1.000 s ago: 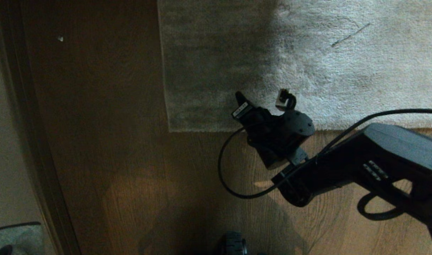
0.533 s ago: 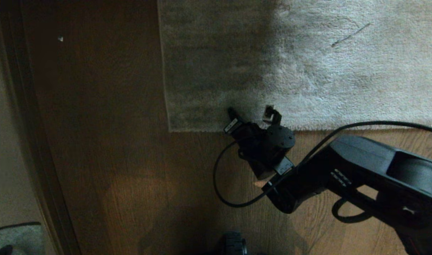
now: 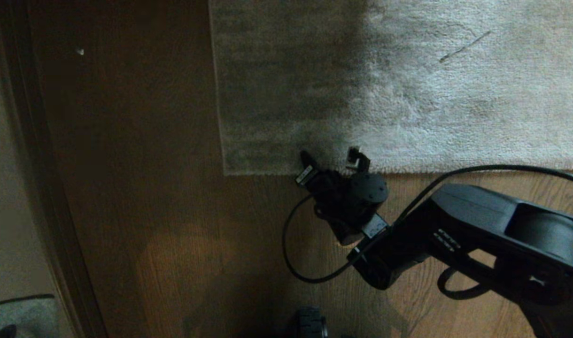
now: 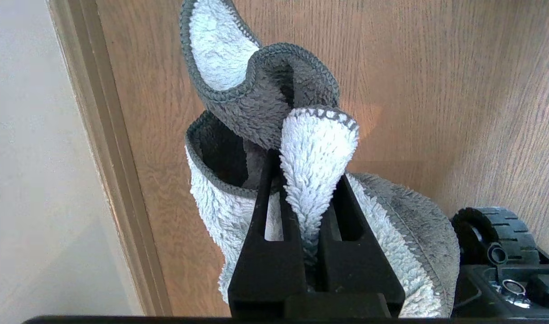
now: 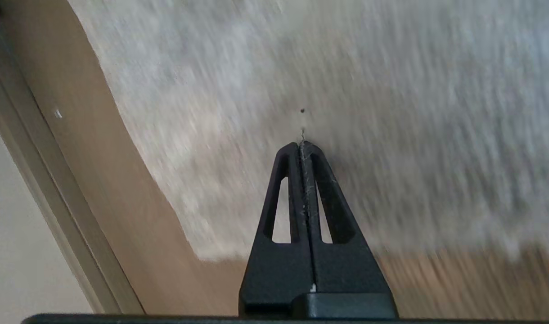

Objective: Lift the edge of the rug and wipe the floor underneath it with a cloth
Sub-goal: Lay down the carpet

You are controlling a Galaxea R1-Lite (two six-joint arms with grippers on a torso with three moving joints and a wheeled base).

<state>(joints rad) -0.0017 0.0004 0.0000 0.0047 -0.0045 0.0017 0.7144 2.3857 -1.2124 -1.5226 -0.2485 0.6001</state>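
**Right tool at the rug edge, left tool pinching the cloth**

Right tool (image 5: 303, 144) has its 2 black slotted fingers (image 5: 283, 198) pressed flat together, pinching nothing but a few stray fibres along the seam. In the head view the right tool (image 3: 331, 162) sits just at the rug edge (image 3: 277, 172), its dark wrist housing over the boundary between rug and floor. A small white label (image 3: 304, 174) is on the wrist, but its print is too small to read. The right arm (image 3: 493, 234) reaches in from the lower right, bent at the elbow, forearm angled up and leftward, with a black cable (image 3: 296, 253) looping out beside it over the planks.

The rug edge lies flat on the floor (image 3: 141, 197), with its corner (image 3: 226, 172) a little to the left of the tool. The rug's pile is short, fuzzy and light grey-beige, shaded darker on its left part. The floor is matte brown wood-grain plank, bordered at the left by a straight baseboard (image 3: 42, 188) and a pale wall.

Left tool (image 4: 309, 216) is clamped on a fold of the cloth (image 4: 317, 148): fluffy microfibre, pale blue-white on one face, dark grey on the other, with a stitched grey hem, curling in loose loops above the fingers. It hangs parked high beside the baseboard, with a ribbed black wheel (image 4: 499, 229) of the base nearby.
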